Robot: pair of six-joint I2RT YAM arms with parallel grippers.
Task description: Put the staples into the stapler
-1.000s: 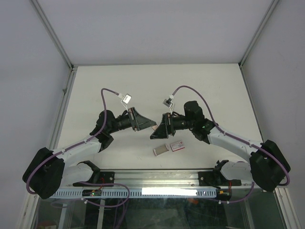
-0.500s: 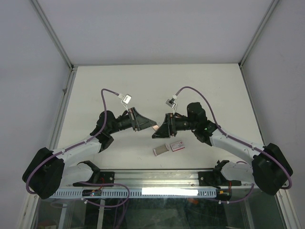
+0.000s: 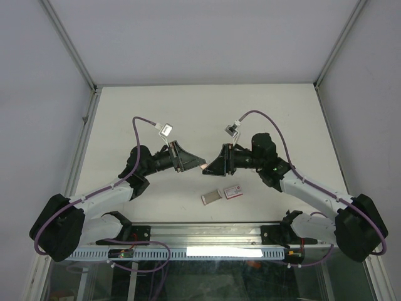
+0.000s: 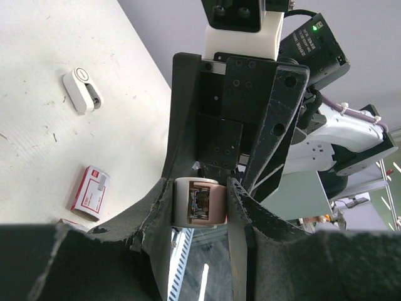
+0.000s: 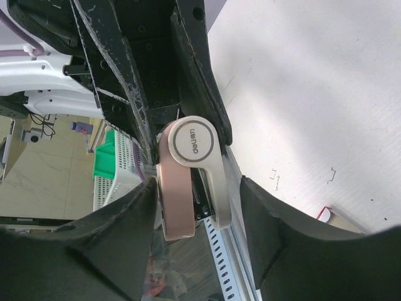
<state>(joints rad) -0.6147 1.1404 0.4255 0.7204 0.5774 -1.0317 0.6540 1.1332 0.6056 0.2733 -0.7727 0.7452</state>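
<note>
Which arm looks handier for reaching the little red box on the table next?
Probably the right. The left gripper is shut on the stapler, while the right gripper is still closing on it, and the box lies on its side.

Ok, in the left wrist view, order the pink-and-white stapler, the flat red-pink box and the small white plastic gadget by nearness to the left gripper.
1. Pink-and-white stapler: held between the left gripper's fingers, centre.
2. Flat red-pink box with a white label: on the table, lower left.
3. Small white rounded plastic gadget: on the table, upper left, farthest.
</note>
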